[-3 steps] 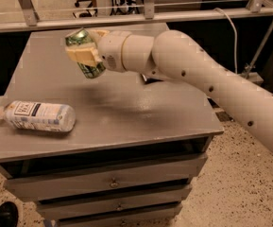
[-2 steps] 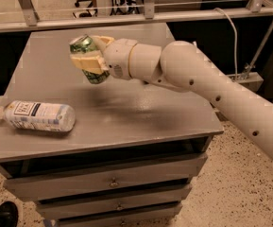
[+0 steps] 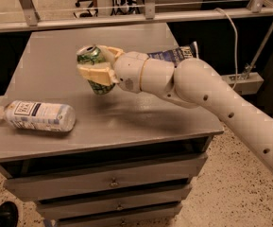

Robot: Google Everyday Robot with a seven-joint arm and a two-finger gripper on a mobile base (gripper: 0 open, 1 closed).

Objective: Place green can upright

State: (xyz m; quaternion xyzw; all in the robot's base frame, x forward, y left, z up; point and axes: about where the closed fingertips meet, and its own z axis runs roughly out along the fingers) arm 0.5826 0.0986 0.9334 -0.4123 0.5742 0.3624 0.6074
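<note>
The green can [image 3: 94, 66] has a silver top and pale markings on its side. It is held nearly upright, top tilted slightly back-left, just above the grey cabinet top [image 3: 140, 112]. My gripper [image 3: 98, 64] is shut on it, one cream finger [image 3: 94, 74] across the can's front and the other behind it. The white arm reaches in from the lower right. The can's lower end is close over the surface; I cannot tell whether it touches.
A clear plastic water bottle [image 3: 34, 115] with a white label lies on its side at the front left. A blue chip bag [image 3: 171, 55] shows behind the arm. The cabinet has drawers [image 3: 110, 178] below. A railing [image 3: 145, 17] runs along the back.
The gripper has moved the can a little toward the front and lower, and the can has turned from tilted to more upright.
</note>
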